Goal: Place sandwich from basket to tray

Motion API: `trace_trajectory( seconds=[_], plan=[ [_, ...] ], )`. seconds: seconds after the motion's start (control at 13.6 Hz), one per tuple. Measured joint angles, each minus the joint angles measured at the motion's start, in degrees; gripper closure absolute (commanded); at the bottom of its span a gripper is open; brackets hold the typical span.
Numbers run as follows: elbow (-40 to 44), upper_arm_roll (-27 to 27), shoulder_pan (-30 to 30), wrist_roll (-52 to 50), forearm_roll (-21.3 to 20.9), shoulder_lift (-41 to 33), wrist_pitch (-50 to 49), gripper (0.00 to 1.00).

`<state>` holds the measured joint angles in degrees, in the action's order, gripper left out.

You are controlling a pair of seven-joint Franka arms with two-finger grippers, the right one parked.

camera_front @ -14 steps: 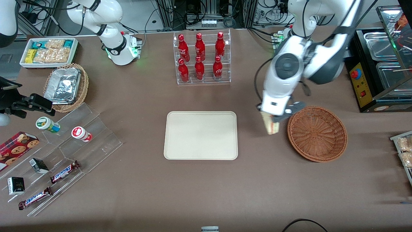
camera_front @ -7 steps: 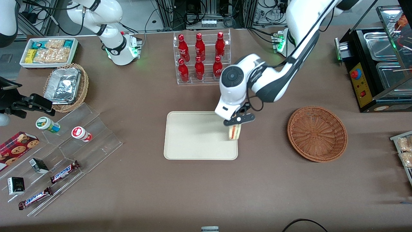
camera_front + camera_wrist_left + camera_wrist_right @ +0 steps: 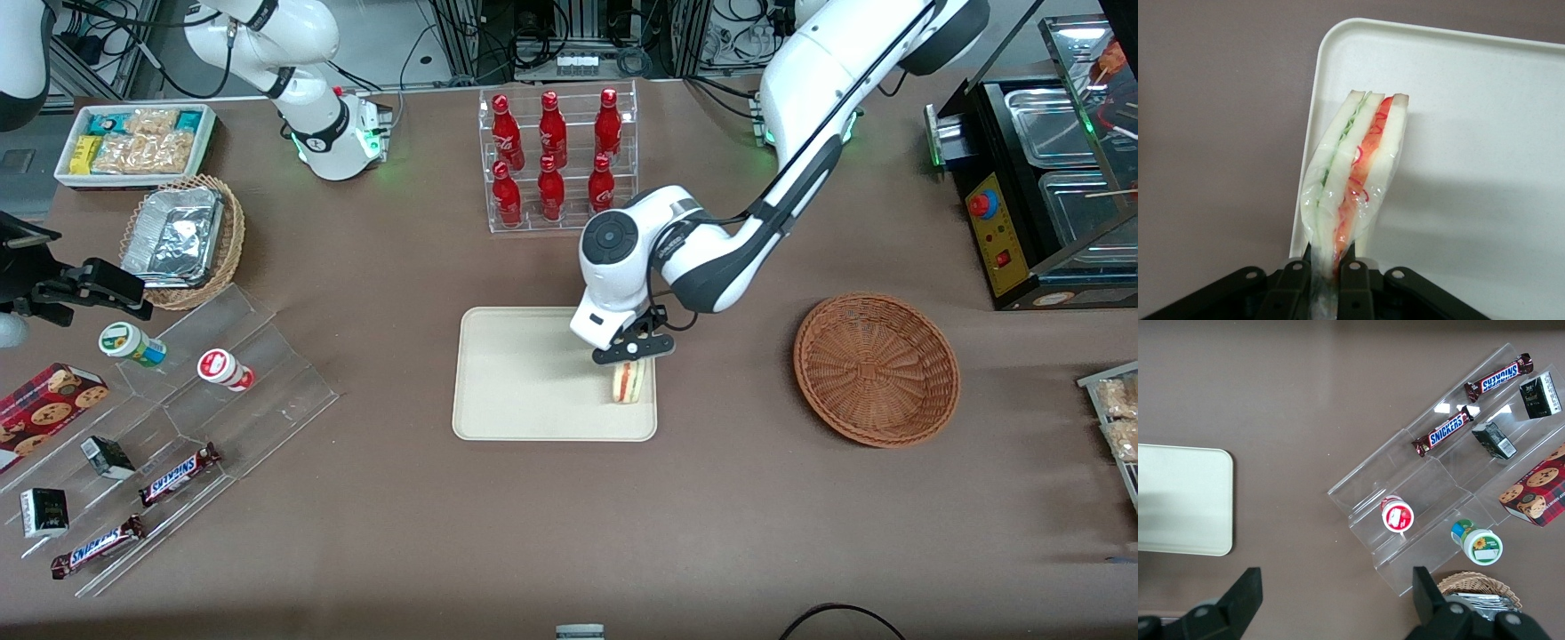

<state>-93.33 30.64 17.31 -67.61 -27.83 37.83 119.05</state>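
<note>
Front view: the left arm's claw (image 3: pixel 627 356) is hovering over the tray (image 3: pixel 516 373) a little right of the frame's center, and it is gripping the sandwich (image 3: pixel 627 382) by its narrow end. The sandwich is hanging below the claw, just inside the tray's right-hand rim; whether its lower end is touching the tray surface cannot be told. The basket (image 3: pixel 876 369) is sitting on the tabletop (image 3: pixel 569 516) in the right part of the frame, well apart from the tray, and is holding nothing. A clear rack of red bottles (image 3: pixel 556 160) is standing above the tray in the frame, farther from the camera.

Left wrist view: the claw (image 3: pixel 1328 280) is pinching the plastic-wrapped sandwich (image 3: pixel 1355 173) between two black fingers (image 3: pixel 1293 283). The cut edge is showing white bread with green and red filling layers, and it is pointing away from the claw over the tray (image 3: pixel 1471 133), beside the tray's rim.

Right wrist view: one end of the tray (image 3: pixel 1178 500) is lying at the left edge of the frame.
</note>
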Motion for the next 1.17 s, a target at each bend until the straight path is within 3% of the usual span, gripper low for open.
trace_trajectory(
  seconds=[0.22,0.29,0.37,0.44,0.88,1.17],
  plan=[
    [1.06,-4.26,4.37,-1.79,-0.52,2.21,1.71,0.85],
    [1.72,-5.38,5.65,-2.16,-0.59,2.54,1.76,0.66],
    [2.35,-5.98,6.50,-2.49,-0.59,2.73,1.70,0.11],
    [2.72,-6.16,6.90,-2.63,-0.62,2.92,1.69,0.00],
    [6.60,-6.79,6.65,-3.24,-0.17,1.24,-3.67,0.00],
    [7.65,-6.98,2.04,-0.24,6.46,-9.13,-14.46,0.00]
  ],
)
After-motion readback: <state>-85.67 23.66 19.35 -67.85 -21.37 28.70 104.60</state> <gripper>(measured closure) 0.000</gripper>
